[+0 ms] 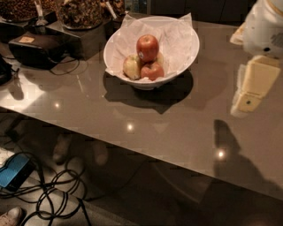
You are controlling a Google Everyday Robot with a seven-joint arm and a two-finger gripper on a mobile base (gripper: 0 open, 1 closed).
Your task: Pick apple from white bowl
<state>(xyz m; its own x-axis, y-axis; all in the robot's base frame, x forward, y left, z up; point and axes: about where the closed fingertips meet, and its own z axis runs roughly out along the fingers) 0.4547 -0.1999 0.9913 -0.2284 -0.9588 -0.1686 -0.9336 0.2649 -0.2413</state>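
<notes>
The white bowl, lined with crinkled white paper, stands on the grey table toward the back. The apple, large, bright red, with a small pale sticker, lies on top in the bowl. A yellow-green apple and a smaller, darker red apple lie in front of it. My gripper, cream-coloured, hangs above the table at the right edge of the view. It is well to the right of the bowl and apart from it.
Dark containers of nuts stand at the back left, with a black box and cables beside them. The table's front edge runs diagonally. Cables and a blue object lie on the floor below.
</notes>
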